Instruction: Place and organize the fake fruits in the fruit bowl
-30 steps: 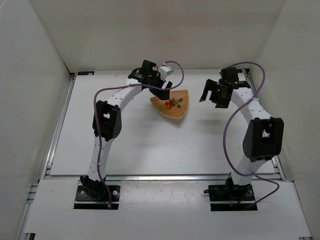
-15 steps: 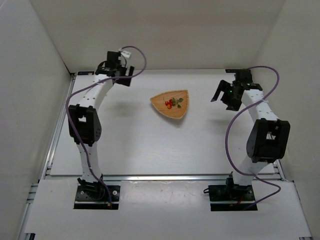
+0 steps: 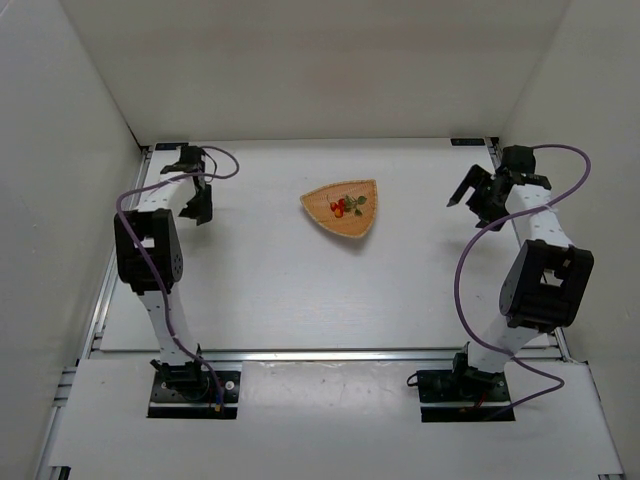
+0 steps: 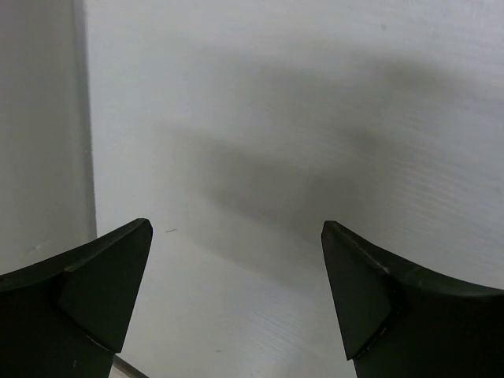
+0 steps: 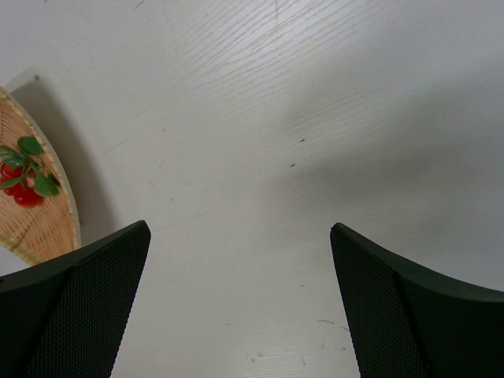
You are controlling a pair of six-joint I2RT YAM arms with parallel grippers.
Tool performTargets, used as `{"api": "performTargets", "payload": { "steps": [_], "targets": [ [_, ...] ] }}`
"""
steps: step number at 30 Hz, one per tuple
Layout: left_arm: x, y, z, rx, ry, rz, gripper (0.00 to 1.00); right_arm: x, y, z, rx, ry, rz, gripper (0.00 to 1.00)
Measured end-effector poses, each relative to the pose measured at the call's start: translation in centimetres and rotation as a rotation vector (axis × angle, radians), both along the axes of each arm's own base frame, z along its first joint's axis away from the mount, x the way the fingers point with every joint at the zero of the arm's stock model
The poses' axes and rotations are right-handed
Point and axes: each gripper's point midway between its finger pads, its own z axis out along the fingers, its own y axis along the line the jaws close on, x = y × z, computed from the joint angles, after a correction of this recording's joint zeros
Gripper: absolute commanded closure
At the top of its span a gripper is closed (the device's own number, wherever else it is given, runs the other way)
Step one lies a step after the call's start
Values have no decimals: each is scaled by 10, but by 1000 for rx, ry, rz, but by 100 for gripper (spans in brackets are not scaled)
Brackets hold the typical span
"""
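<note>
The red fruits [image 3: 344,207] lie in the wicker basket [image 3: 322,216], mid-table toward the far side. The left gripper [image 4: 236,232] and right gripper [image 5: 240,232] stand wide open and empty, well apart from it. The fruits look light and small; the leafy stems probably offer the surest pinch.

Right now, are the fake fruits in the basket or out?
In: the red fruits with green leaves lie inside the wicker basket, within its rim.
</note>
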Motion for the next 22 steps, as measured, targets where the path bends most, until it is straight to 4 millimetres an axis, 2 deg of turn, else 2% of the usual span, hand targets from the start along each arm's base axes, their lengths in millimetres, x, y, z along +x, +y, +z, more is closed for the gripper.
{"api": "performTargets", "payload": {
  "steps": [5,8,22],
  "targets": [
    [14,10,41,-16,-139,87,0,0,3,1,16,-2,-6,1],
    [17,14,57,-22,-187,110,0,0,3,2,18,-3,-8,1],
    [14,0,51,-94,-159,72,0,0,3,9,19,-23,-9,1]
  ]
}}
